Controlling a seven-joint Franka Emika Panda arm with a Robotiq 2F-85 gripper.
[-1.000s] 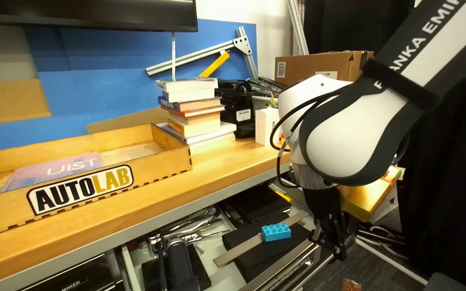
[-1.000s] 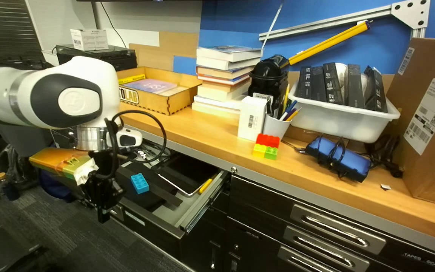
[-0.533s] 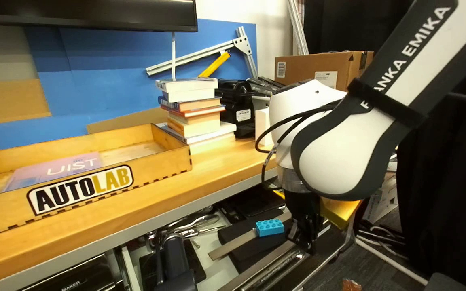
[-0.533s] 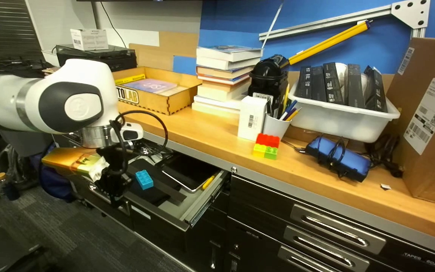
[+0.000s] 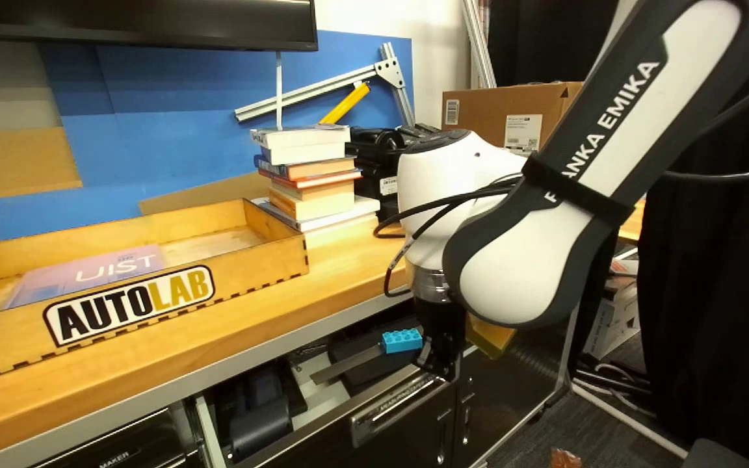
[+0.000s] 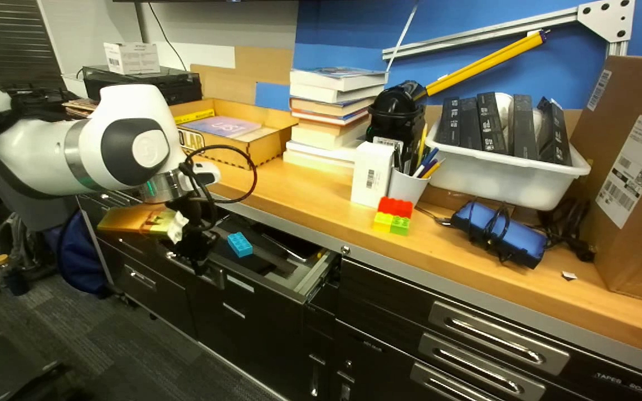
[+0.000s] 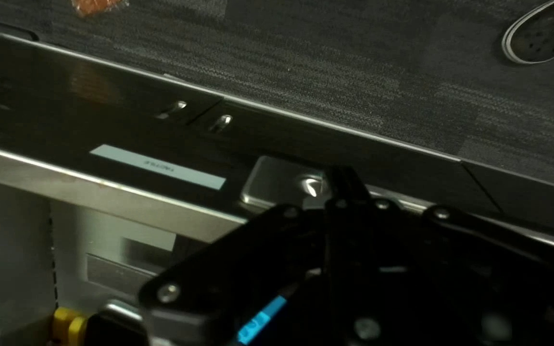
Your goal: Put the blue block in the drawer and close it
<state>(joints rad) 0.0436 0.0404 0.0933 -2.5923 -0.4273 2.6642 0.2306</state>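
The blue block [image 5: 402,340] lies in the drawer [image 5: 407,402] on dark flat items, and it also shows in an exterior view [image 6: 239,244]. In the wrist view only a sliver of the block [image 7: 261,320] shows between the gripper's links. The drawer is partly open, with its front [image 6: 268,298] standing out from the cabinet. My gripper [image 5: 441,373] is outside the drawer front near its bar handle, fingers pointing down. In the wrist view the gripper's fingertips [image 7: 345,185] are together with nothing seen between them, in front of the handle plate [image 7: 282,180].
The wooden worktop [image 6: 310,192] overhangs the drawer. On it are a wooden tray [image 5: 257,260], stacked books [image 5: 313,182], a white box [image 6: 370,175] and a red, yellow and green block piece [image 6: 393,214]. A dark tool [image 5: 261,416] lies inside the drawer.
The drawer has slid inward toward the cabinet, carrying the blue block with it. My gripper has moved the same way, staying at the drawer front.
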